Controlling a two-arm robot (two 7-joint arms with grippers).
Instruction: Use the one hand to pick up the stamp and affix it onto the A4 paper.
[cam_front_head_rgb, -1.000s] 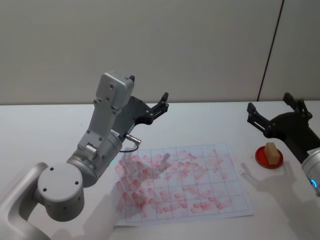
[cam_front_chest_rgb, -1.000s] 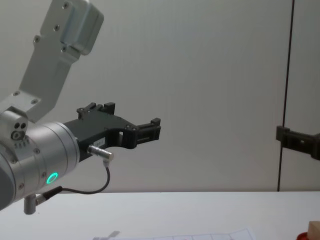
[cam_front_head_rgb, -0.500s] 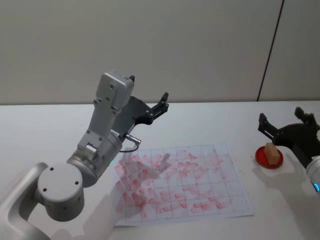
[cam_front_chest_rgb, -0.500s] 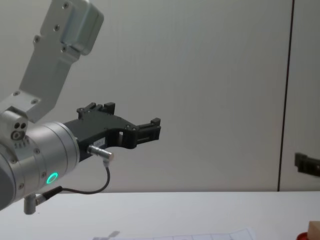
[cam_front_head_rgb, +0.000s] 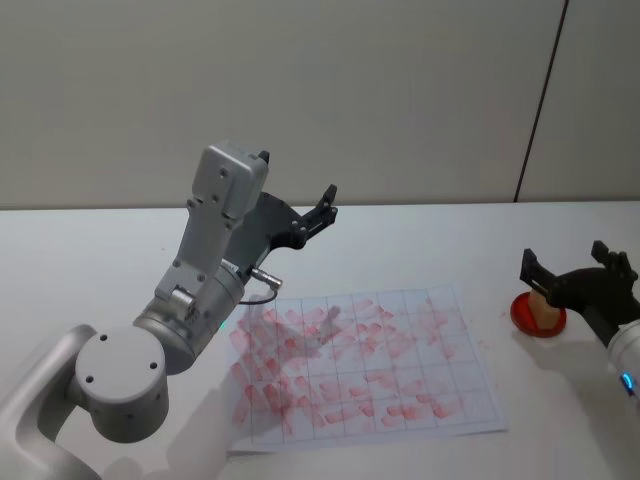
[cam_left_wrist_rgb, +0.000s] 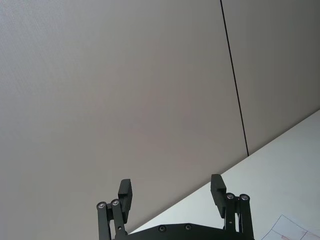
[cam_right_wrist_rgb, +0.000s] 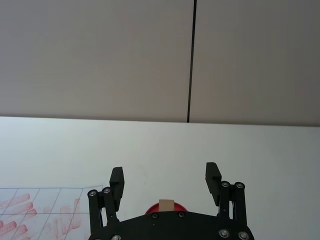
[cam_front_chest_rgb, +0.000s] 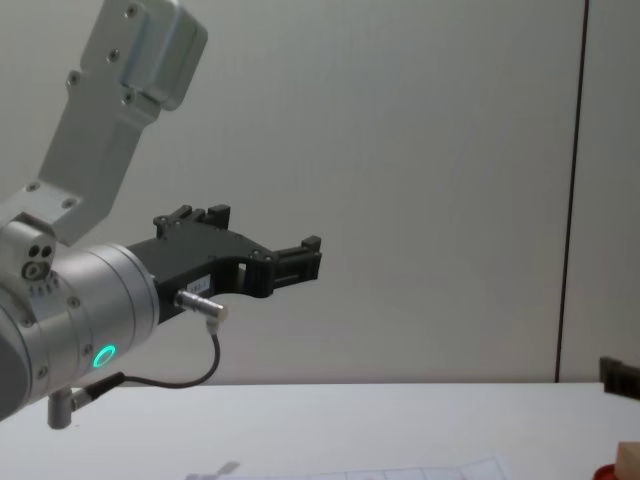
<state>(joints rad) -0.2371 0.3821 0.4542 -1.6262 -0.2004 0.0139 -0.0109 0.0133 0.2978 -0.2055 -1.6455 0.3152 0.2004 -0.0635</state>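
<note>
The right claw (cam_front_head_rgb: 566, 258), spread, hangs over the stamp (cam_right_wrist_rgb: 166, 204). Centre it, then lower squarely. The left claw (cam_front_head_rgb: 326, 203), spread, idles aloft.

**A:** What stands at the back?

**B:** A plain pale wall (cam_front_head_rgb: 300, 100), cut by one thin dark vertical seam (cam_front_head_rgb: 541, 100) toward the right. The seam leans a little in the head view and runs straight in the chest view.

**A:** And below it?

**B:** A white table (cam_front_head_rgb: 420, 240) spans the full width, its far edge meeting the foot of the wall.

**A:** Anything lying on it?

**B:** A flat red disc (cam_front_head_rgb: 521, 316), on the table's right side, partly hidden. Soft grey shadows mark the surface nearby.
</note>
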